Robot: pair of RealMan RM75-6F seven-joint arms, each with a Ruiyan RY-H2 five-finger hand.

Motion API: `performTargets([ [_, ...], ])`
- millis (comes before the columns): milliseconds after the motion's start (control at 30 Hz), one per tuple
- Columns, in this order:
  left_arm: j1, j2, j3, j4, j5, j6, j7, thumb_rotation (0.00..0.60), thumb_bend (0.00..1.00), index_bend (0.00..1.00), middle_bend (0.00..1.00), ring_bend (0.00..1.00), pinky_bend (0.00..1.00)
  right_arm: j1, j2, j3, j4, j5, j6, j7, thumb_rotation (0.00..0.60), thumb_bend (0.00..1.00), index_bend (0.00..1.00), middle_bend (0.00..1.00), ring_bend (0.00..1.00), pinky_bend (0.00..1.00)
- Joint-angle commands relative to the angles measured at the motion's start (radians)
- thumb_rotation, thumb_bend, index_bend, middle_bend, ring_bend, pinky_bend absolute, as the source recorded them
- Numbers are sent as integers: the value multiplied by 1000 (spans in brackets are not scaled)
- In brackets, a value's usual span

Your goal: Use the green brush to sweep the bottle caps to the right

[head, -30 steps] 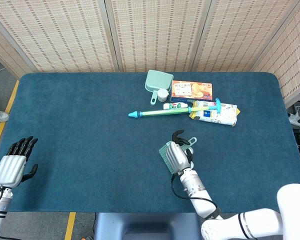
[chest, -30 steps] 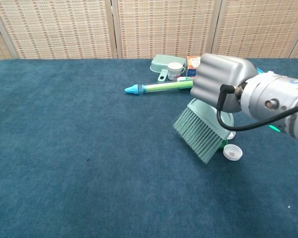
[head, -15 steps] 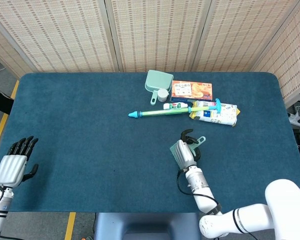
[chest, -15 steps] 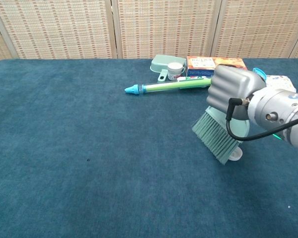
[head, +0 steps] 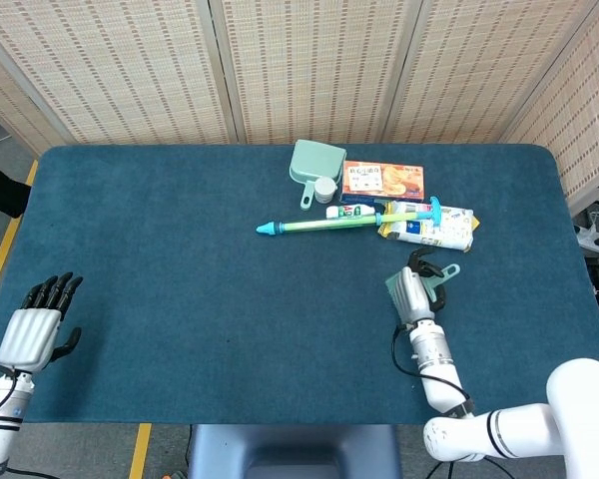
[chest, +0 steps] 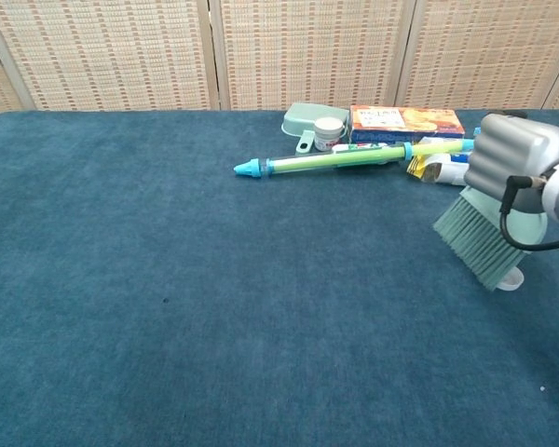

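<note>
My right hand [head: 411, 293] [chest: 514, 160] grips the green brush [chest: 480, 242] [head: 437, 280], bristles down on the blue cloth at the right side of the table. A white bottle cap [chest: 511, 279] peeks out just right of the bristles; in the head view the hand and brush hide it. My left hand [head: 32, 327] hovers over the table's near left corner, fingers spread and holding nothing.
Along the back middle lie a green dustpan [head: 309, 163], a small white jar [head: 324, 189], an orange box [head: 382, 179], a long green-and-blue syringe toy [head: 341, 224] and a snack packet [head: 429, 226]. The table's right edge [head: 577, 269] is well away from the brush.
My right hand has dragged the brush to the right across the cloth, pushing the white cap along with it. The left hand has barely shifted.
</note>
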Motion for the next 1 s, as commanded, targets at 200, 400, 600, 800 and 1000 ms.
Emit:
performTargets([
  [200,-6,-18,2,12,-15,-15,29,600,395,0,0,0,109,-48,47,-51,123,34,-54,94,600,369,1000,885,590,314],
  [400,-12,-33,1,25,-31,-31,49,600,394,0,0,0,109,-84,86,-83,193,53,-94,148,600,369,1000,884,590,315],
  [600,-14,-37,0,20,-35,-30,62,600,394,0,0,0,109,-103,173,-85,111,-49,-65,269,600,369,1000,885,590,317],
  [800,-13,-38,-1,21,-37,-27,61,600,395,0,0,0,109,-137,299,-130,-133,-276,43,377,600,369,1000,885,590,317],
  [1000,-11,-39,4,11,-26,-17,67,600,398,0,0,0,109,-162,309,-193,-253,-455,74,336,600,368,1000,885,590,317],
])
